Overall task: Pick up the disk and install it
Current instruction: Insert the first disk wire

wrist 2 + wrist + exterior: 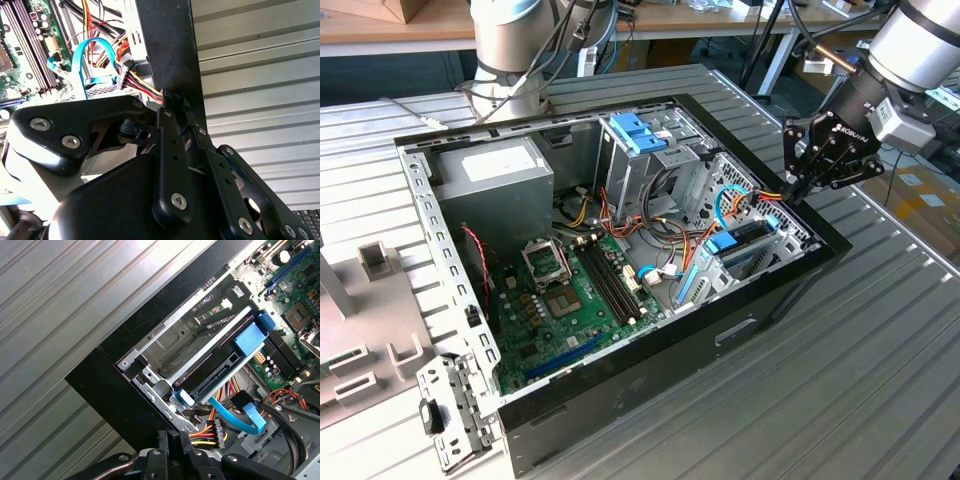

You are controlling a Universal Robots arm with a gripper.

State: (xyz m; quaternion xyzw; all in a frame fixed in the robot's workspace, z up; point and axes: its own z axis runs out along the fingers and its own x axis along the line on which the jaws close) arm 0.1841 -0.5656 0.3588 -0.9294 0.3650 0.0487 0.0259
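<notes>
The disk (pixel 748 240), a dark drive in a light blue carrier, lies slanted in the metal bay at the corner of the open computer case (pixel 790 275) on the exterior view's right. In the first wrist view the disk (pixel 202 369) sits between the bay's rails, its blue tab toward the motherboard. My gripper (pixel 797 192) hangs just above the case's rim beside that bay, near the coloured power wires. Its black fingers (pixel 167 112) are closed on the power cable with red-yellow wires. The gripper (pixel 172 438) is a short way off the disk and does not touch it.
A grey power supply (pixel 495 172), the green motherboard (pixel 570 290) and a drive cage with a blue-latched bracket (pixel 638 132) fill the case. A blue data cable (pixel 240 416) and red-yellow wires (pixel 202 432) lie close to the gripper. A loose metal bracket (pixel 450 415) rests on the ribbed table.
</notes>
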